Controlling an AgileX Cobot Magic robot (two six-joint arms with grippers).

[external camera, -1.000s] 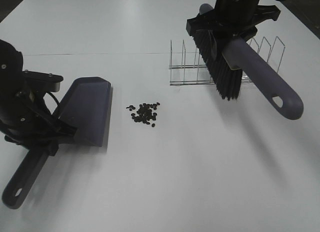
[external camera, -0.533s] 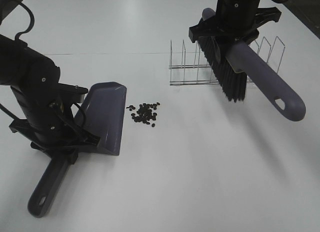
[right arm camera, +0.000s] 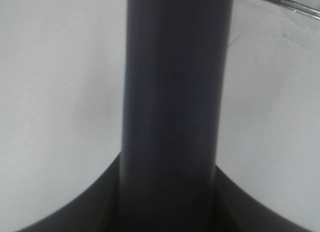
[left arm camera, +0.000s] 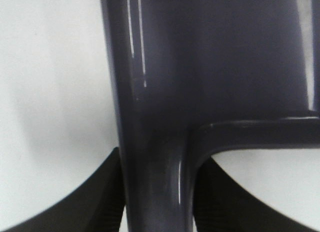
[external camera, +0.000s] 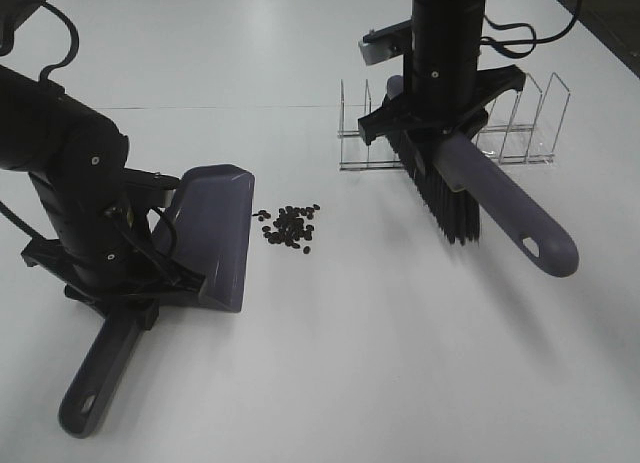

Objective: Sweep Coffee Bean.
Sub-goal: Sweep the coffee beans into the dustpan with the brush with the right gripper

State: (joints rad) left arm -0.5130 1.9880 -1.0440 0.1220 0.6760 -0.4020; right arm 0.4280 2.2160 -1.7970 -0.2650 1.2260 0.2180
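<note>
Left arm point(external camera: 70, 183) and right arm point(external camera: 445, 53) are matte black, with pale screws point(external camera: 93, 161) and looping black cables point(external camera: 64, 33).

Loose coffee bean point(external camera: 289, 226) cluster, mid-table

We saw a broad, matte white counter point(external camera: 380, 373) filling nearly the whole exterior view. A thin dark straight seam point(external camera: 250, 107) ran across its far part. Past the counter's far corners, narrow wedges of dark, dim floor point(external camera: 612, 28) showed, too murky for us to make out any detail. A thin silver wire divider rack point(external camera: 515, 123) stood on the far right part of the counter. Light was even and diffuse, with a paler sheen toward the far middle and soft-edged grey shadows on the white surface.
</note>
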